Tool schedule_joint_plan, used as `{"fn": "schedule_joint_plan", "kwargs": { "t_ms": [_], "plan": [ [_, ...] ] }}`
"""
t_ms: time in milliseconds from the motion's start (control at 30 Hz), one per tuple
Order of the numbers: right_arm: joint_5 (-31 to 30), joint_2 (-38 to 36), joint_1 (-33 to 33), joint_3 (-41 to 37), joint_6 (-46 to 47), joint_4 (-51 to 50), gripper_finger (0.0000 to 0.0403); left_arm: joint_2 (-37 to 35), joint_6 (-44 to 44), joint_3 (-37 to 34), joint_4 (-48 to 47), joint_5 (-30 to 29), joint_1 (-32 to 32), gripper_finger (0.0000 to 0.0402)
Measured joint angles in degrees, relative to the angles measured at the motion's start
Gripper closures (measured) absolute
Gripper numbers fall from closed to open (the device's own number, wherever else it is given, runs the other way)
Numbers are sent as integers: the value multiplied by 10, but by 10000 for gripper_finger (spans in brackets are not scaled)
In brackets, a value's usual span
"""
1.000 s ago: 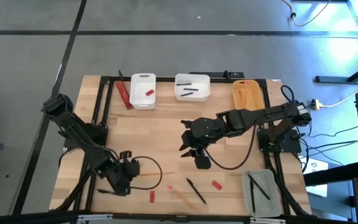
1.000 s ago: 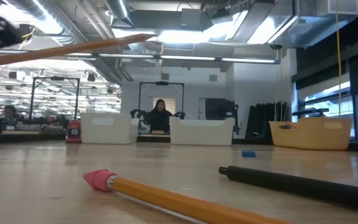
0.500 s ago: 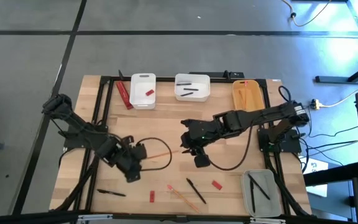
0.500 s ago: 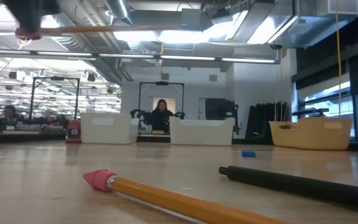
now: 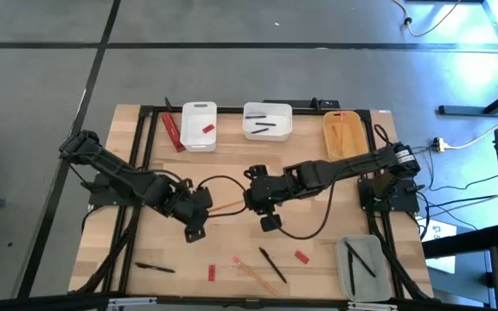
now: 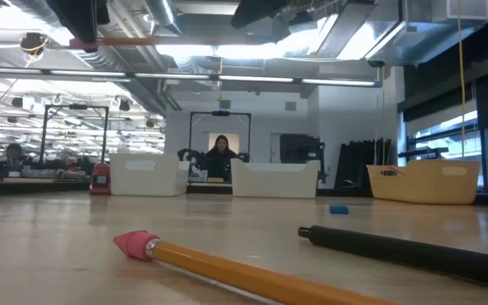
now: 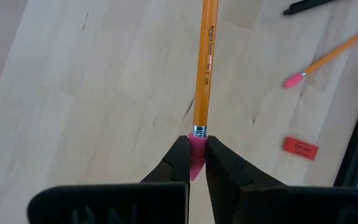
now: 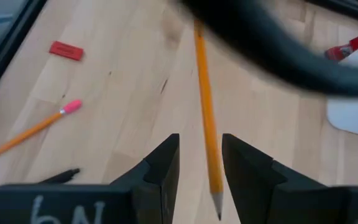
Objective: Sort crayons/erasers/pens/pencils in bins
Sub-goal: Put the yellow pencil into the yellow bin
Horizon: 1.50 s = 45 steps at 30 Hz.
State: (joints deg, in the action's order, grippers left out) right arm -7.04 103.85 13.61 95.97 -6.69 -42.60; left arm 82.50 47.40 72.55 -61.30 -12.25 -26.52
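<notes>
Two end effectors meet: left [image 7: 196, 163] clamps pencil [image 7: 204, 68] eraser, right [image 8: 200, 163] parted astride its tip

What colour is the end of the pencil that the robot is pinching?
Pink: the left pincer grips the pencil by its pink eraser end, clearest in the left wrist view.

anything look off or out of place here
A red, marker-like thing lies on the table beside the narrow white bin, leaning against its outer wall, not in any bin. Otherwise the left tool pinches a pencil by its eraser end, its tip between the right tool's open jaws.
</notes>
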Motion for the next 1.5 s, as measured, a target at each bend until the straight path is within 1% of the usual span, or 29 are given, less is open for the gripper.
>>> {"fn": "schedule_joint_plan", "kwargs": {
  "t_ms": [300, 500, 833, 1167, 1300, 1500],
  "plan": [
    [0, 18, -6, 1, 1, 3, 280, 0, 0, 0, 1, 2, 17, 386],
    [-26, 34, -12, 1, 0, 8, 280, 0, 0, 0, 2, 2, 18, 386],
    [-17, 34, -9, 10, -12, 30, 280, 0, 0, 0, 3, 8, 19, 386],
    [-30, 39, -4, 22, -15, 33, 280, 0, 0, 0, 5, 11, 19, 386],
    [-60, 59, -4, 22, -26, 28, 280, 0, 0, 0, 6, 13, 19, 386],
    [-69, 80, -4, 22, -26, 30, 280, 0, 1, 0, 7, 13, 19, 386]
  ]
}}
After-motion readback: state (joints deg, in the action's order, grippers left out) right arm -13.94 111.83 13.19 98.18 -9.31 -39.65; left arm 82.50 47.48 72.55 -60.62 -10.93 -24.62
